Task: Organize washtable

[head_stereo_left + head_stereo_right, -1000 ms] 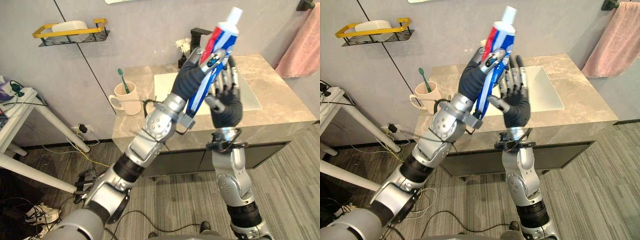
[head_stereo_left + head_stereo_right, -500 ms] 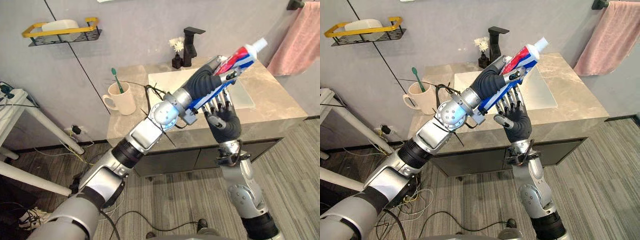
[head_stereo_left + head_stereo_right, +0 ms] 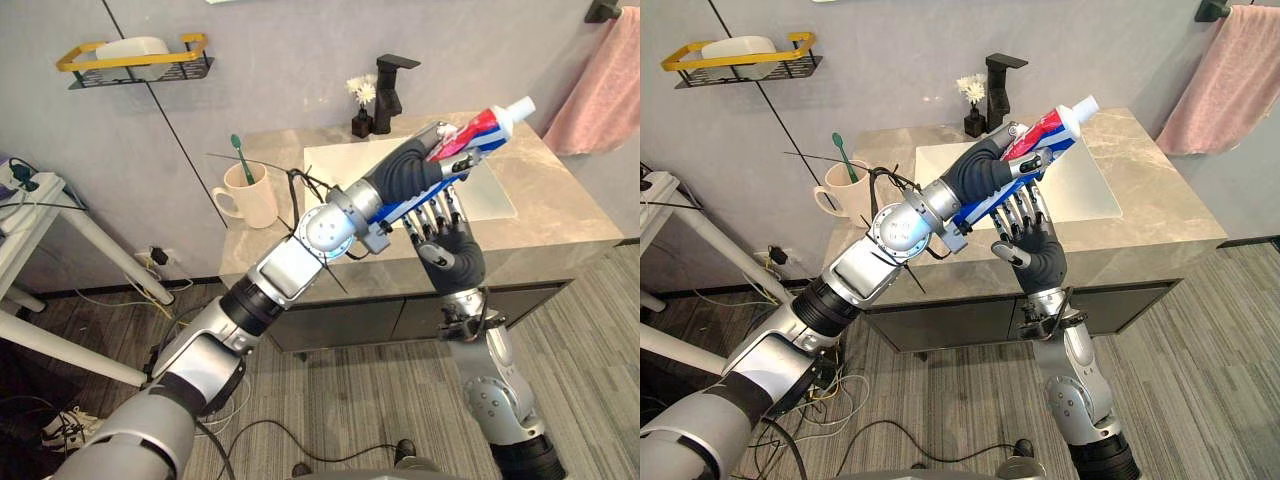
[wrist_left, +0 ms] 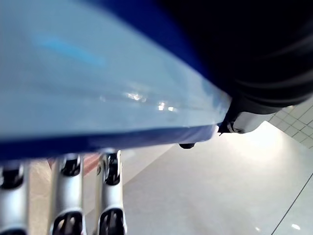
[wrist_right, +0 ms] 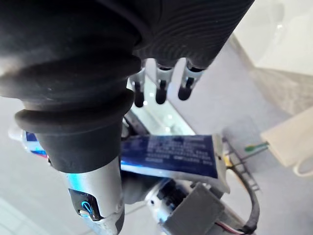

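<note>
Looking down on a grey stone washtable (image 3: pixel 560 215) with a pale sink basin (image 3: pixel 335 165) sunk into it, I see both arms raised over the basin's front edge.

My left hand (image 3: pixel 408 180) comes in from the lower left. Its fingers are curled round a toothpaste tube (image 3: pixel 478 128), which slants upward with its white cap pointing to the far right, clear of the counter.

My right hand (image 3: pixel 456 252) rises from below, just under the tube's blue lower end. Its fingers are straight and spread, holding nothing. I cannot tell whether the fingertips touch the tube.

At the table's left end stands a cream mug (image 3: pixel 254 197) with a green toothbrush (image 3: pixel 240 158) upright in it, well apart from the hands.

I judge this to be a hand-over from left hand to right, though the tube may be meant for the mug. To do it well:

- I would lower the tube into the waiting right palm.
- I would wrap the right fingers round it before loosening the left.
- I would hold it gently, since a soft tube bends and could slip.
- I would do all this over the counter, so a dropped tube lands on stone and not the floor.
</note>
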